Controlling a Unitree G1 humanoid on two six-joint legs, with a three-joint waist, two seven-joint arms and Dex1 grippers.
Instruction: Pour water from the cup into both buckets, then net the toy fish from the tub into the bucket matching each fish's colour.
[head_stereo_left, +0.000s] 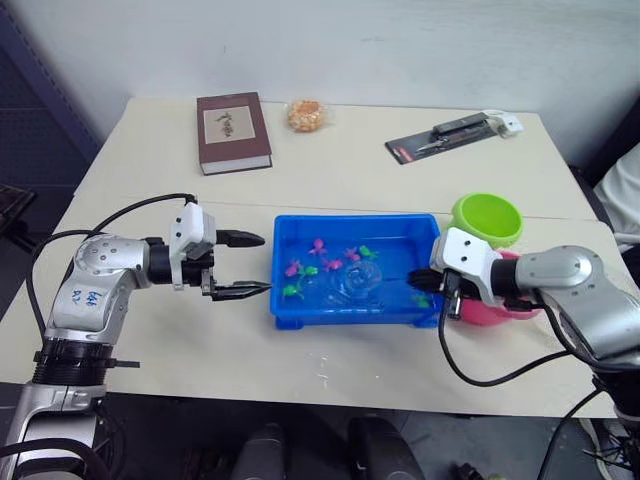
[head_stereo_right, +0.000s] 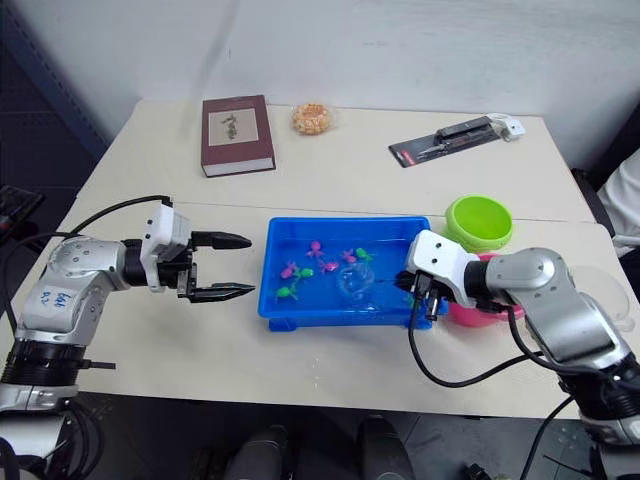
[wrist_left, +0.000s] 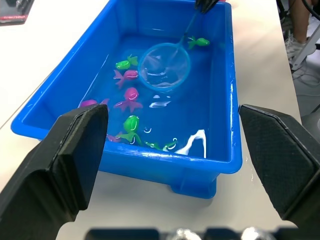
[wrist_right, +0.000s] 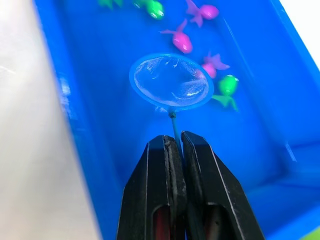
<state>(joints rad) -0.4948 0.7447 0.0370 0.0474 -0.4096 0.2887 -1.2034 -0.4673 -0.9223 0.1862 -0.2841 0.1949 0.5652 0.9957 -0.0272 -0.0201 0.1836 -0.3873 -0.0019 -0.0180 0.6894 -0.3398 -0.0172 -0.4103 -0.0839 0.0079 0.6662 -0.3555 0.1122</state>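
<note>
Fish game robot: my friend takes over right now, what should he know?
Right gripper: shut on the net handle, hoop dipped in the tub, no fish inside it.
Left gripper: open, holding nothing, beside the tub.
Toy fish, pink and green, all lie in the tub.
Green bucket and pink bucket stand beside the tub, behind the right arm.
Done: net picked up. Whether water was poured can't be told.
Left: net every fish into its matching bucket.
</note>
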